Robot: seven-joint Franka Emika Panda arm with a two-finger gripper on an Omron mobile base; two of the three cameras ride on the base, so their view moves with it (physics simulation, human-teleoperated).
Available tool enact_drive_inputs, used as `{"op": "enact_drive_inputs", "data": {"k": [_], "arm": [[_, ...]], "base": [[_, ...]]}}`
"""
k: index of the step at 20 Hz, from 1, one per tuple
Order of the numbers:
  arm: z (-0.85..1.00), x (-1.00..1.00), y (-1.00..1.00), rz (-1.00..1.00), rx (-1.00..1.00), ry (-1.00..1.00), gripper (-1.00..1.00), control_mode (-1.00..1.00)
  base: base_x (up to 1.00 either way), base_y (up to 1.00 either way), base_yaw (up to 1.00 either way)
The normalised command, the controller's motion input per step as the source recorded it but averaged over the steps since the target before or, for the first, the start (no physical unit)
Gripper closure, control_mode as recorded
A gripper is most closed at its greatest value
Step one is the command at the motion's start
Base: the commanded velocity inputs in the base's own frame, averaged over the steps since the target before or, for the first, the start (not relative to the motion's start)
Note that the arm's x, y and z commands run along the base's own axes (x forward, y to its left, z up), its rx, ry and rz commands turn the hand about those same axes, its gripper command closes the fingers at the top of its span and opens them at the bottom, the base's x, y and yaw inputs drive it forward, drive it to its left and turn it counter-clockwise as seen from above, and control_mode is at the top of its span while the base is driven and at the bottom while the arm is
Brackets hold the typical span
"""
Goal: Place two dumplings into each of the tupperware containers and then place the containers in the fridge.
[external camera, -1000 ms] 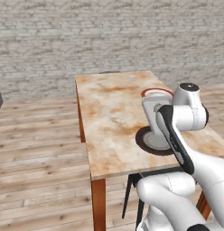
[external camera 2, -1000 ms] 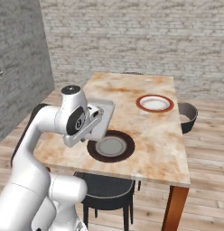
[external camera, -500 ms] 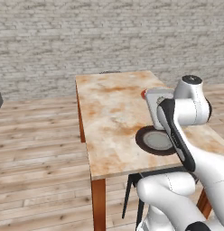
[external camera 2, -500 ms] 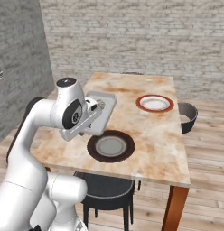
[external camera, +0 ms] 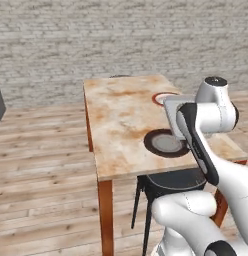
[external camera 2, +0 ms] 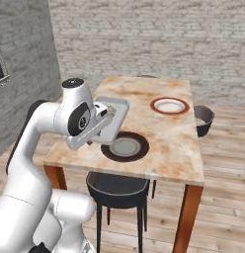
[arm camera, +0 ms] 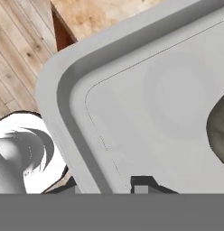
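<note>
Holding container point(external camera 2: 113, 118), dark plate point(external camera 2: 125, 147) beneath

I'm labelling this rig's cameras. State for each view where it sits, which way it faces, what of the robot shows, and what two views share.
Left base view: behind the arm's left, facing forward and down at the table; the arm rises lower right.
Right base view: behind its right, facing the same table; the arm rises lower left, holding a tupperware container.
Hand view: on the hand, facing into the container at a dumpling; the end effector grips its rim.
Both base views share the dark brown plate and red-rimmed plate.
</note>
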Motion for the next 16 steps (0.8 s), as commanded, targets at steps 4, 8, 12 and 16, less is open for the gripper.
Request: {"op": "enact_drive_inputs", "data": {"k": [4, 8, 12, 16], "arm": [[0.0, 0.0, 0.0, 0.0, 0.0, 0.0, 1.0, 1.0], [0.0, 0.0, 0.0, 0.0, 0.0, 0.0, 1.0, 1.0], [0.0, 0.0, 0.0, 0.0, 0.0, 0.0, 1.0, 1.0], [0.0, 0.0, 0.0, 0.0, 0.0, 0.0, 1.0, 1.0]], "base": [[-0.83, -0.23, 0.58], [-0.63, -0.2, 0.92], [-0.5, -0.01, 0.94], [-0.53, 0.03, 0.86]]}}
